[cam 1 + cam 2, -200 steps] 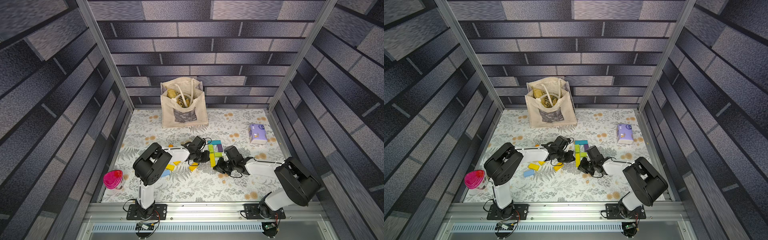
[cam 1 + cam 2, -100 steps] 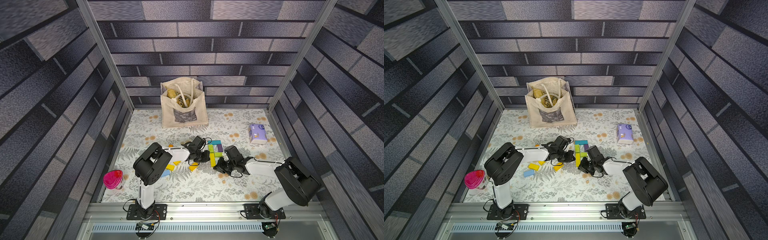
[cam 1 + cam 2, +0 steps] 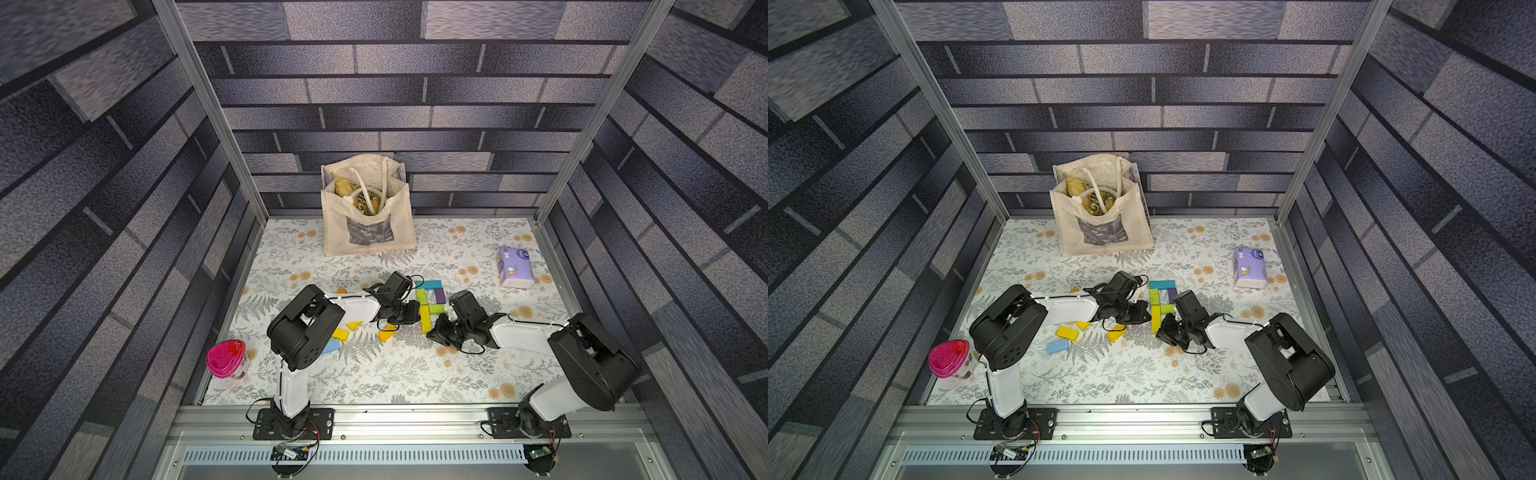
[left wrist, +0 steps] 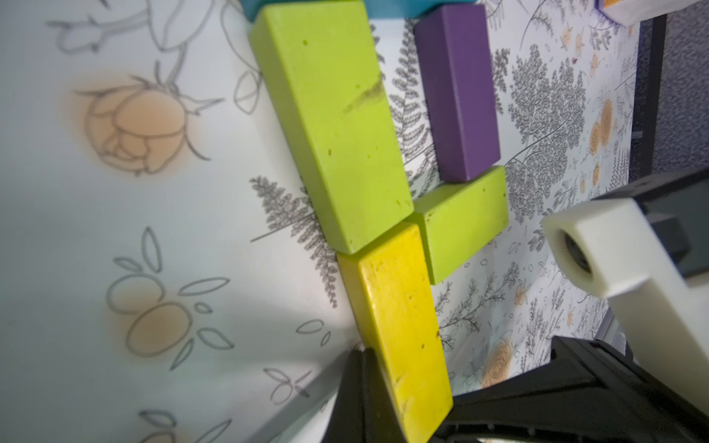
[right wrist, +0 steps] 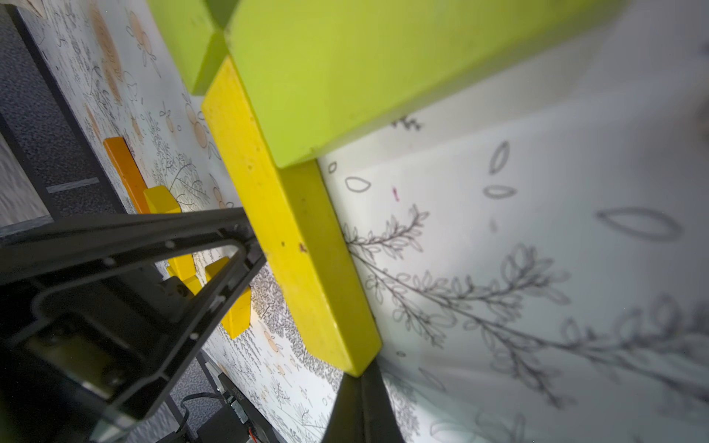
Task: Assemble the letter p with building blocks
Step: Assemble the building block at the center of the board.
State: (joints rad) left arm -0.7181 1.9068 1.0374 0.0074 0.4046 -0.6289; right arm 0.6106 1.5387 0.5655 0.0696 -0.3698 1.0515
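Note:
The building blocks lie flat in a letter shape: a teal block (image 3: 430,285) across the top, a long lime block (image 4: 333,126), a purple block (image 4: 456,92), a short lime block (image 4: 464,222) and a long yellow block (image 4: 399,326) as the stem's lower part. My left gripper (image 4: 364,356) is shut, its tips against the yellow block's long side. My right gripper (image 5: 358,383) is shut too, touching the near end corner of the yellow block (image 5: 303,249). In both top views the two grippers flank the stem (image 3: 425,320) (image 3: 1155,320).
Loose yellow (image 3: 340,333), orange (image 3: 386,332) and light blue (image 3: 330,347) blocks lie left of the letter, under the left arm. A tote bag (image 3: 368,216) stands at the back, a purple tissue pack (image 3: 515,268) far right, a pink-lidded cup (image 3: 226,359) front left.

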